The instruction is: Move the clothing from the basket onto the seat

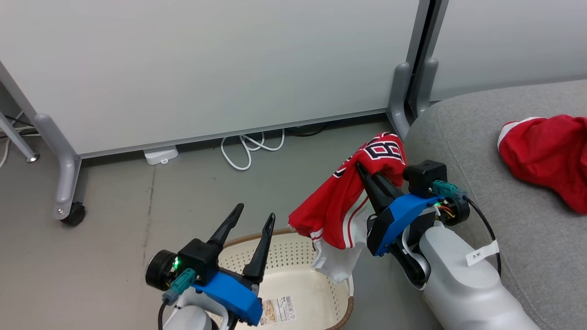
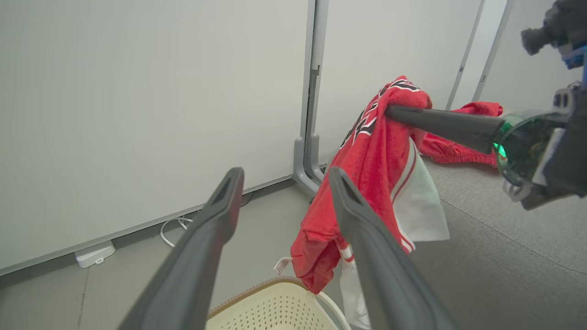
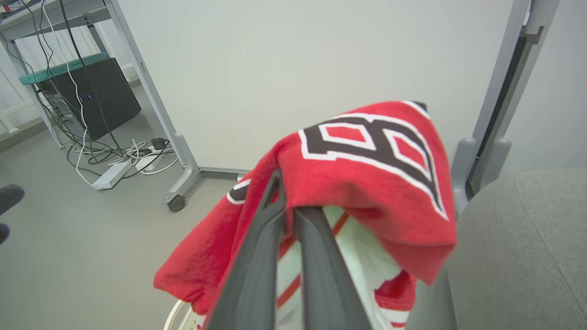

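A red jersey (image 1: 341, 201) with black white-edged numbers hangs in the air between the basket and the seat, draped over my right gripper (image 1: 360, 168), which is shut on it. From the right wrist, the jersey (image 3: 367, 169) folds over the closed fingertips (image 3: 279, 192). A plain red garment (image 1: 548, 158) lies on the light grey seat (image 1: 495, 137) at the right. The cream perforated basket (image 1: 298, 256) stands on the floor at the bottom centre. Above its left rim my left gripper (image 1: 254, 215) is open and holds nothing; the jersey hangs to the right of its fingers (image 2: 220, 215).
Pale partition panels on wheeled grey feet (image 1: 69, 183) stand behind. White cables (image 1: 250, 149) and a power strip (image 1: 160, 155) lie on the grey floor at the panel's base. A desk frame with a dark box and cables (image 3: 87, 101) is further left.
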### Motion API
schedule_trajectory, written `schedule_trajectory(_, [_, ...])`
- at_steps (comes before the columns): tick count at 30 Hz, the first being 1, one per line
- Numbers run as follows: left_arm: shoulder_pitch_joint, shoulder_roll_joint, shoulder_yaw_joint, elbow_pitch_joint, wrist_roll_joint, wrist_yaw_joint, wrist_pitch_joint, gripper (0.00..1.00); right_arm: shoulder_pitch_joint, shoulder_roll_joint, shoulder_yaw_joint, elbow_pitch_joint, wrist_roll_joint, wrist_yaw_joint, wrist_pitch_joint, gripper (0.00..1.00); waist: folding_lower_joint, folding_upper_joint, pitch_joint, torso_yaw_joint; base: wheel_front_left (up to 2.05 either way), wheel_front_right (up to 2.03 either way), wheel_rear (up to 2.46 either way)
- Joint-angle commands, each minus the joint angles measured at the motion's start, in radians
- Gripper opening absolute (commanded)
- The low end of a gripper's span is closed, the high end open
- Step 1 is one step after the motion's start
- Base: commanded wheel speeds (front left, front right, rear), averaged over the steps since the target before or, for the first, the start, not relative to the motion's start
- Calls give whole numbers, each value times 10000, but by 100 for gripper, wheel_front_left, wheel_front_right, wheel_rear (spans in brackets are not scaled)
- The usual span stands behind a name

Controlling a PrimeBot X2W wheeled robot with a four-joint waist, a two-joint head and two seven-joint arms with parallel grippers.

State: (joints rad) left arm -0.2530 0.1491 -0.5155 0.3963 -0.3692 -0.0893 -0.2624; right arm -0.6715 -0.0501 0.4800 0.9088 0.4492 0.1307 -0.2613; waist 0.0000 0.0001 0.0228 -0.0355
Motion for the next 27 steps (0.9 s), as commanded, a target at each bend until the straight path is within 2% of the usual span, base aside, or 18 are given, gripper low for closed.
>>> schedule_trajectory(1, [163, -45, 180, -52, 84, -51, -33, 100, 131, -4, -47, -18, -89, 1, -56, 0, 0, -1, 5, 10, 0, 0, 0])
schedule_trajectory(14, [626, -526, 1169, -89, 722, -352, -34, 100, 225, -4, -159, -320, -132, 1, -58, 0, 0, -1, 120, -184, 0, 0, 0])
schedule_trajectory(20, [605, -614, 1385, -62, 862, -404, -34, 100, 332, -4, -56, -797, -195, 1, -57, 0, 0, -1, 253, -671, 0, 0, 0])
schedule_trajectory(27, [460, -653, 1528, -99, 981, -432, -34, 100, 461, -4, -42, -1171, -249, 1, -57, 0, 0, -1, 433, -1550, 0, 0, 0])
